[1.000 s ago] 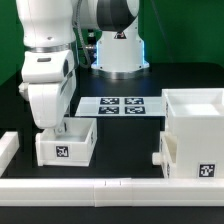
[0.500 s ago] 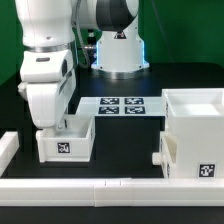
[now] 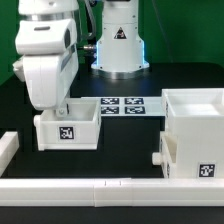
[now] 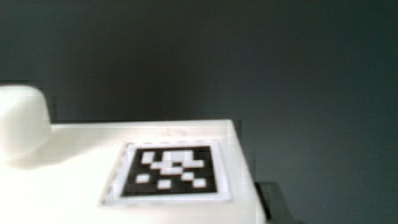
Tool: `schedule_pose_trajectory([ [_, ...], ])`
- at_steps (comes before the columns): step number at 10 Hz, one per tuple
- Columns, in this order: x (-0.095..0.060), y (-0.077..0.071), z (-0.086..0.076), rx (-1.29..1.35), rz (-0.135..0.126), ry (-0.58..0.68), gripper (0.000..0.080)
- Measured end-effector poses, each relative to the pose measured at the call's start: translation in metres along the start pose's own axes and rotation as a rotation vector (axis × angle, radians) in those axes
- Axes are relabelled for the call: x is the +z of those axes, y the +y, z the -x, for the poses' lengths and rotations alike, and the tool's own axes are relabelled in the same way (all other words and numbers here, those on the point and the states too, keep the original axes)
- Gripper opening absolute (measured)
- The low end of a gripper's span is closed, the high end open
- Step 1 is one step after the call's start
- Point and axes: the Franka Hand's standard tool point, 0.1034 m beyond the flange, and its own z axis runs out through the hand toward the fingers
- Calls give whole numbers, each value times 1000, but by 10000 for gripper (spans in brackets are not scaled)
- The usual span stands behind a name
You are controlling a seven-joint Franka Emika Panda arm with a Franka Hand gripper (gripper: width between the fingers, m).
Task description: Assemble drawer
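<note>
Here the tool [image 3: 62, 108] reaches into the tray [image 3: 68, 132], gripping its wall, while only the wrist view shows its tag [image 4: 173, 171] close.

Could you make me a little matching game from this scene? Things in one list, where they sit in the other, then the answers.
Things:
1. small tray
2. large housing
3. marker board
4. long white rail

Places, in the exterior view:
A. flat on the table at mid-picture, behind the other white parts
B. along the front edge
C. at the left, right under the gripper
D. at the right, open top, another knobbed tray sticking out of its side

Pairs: 1-C, 2-D, 3-A, 4-B
</note>
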Motion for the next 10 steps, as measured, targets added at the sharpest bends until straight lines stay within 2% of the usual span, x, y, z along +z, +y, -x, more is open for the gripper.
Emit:
schedule_pose_trajectory([
  [1, 6, -10, 3, -1, -4, -1, 38],
  [4, 6, -9, 0, 5, -14, 0, 38],
  [5, 4, -3, -12, -13, -19, 0, 38],
  [8, -10, 30, -54, 13, 25, 14, 38],
  [9, -12, 40, -63, 9, 39, 20, 38],
  [10, -12, 41, -64, 8, 47, 20, 38],
])
